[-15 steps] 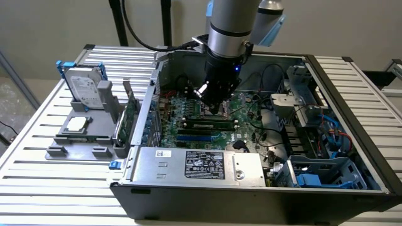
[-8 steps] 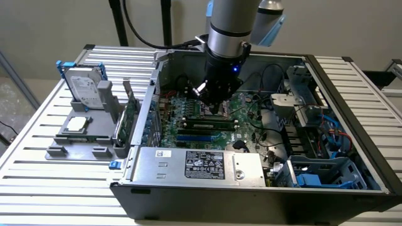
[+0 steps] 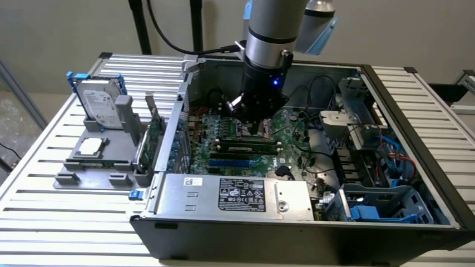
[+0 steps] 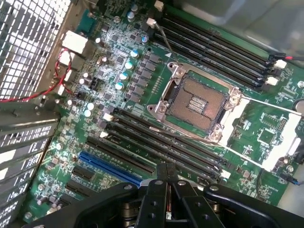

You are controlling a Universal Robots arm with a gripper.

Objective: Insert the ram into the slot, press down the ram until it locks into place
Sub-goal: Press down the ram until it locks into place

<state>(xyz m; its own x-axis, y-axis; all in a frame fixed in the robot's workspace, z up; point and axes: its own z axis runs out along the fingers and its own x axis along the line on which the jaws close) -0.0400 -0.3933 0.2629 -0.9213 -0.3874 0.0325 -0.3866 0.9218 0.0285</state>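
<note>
the gripper (image 4: 167,178), fingers pressed together, hangs over parallel black memory slots (image 4: 161,142) beside the open cpu socket (image 4: 197,102).

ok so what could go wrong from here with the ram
1. The shut fingers hang just above the ram, which stands in its slot. An off-centre push could tilt it and leave one end unclipped. I cannot tell whether the end clips have locked.
2. The open CPU socket lies right beside the row of memory sockets, so a sideways slip of the fingers might strike its exposed contacts.
</note>
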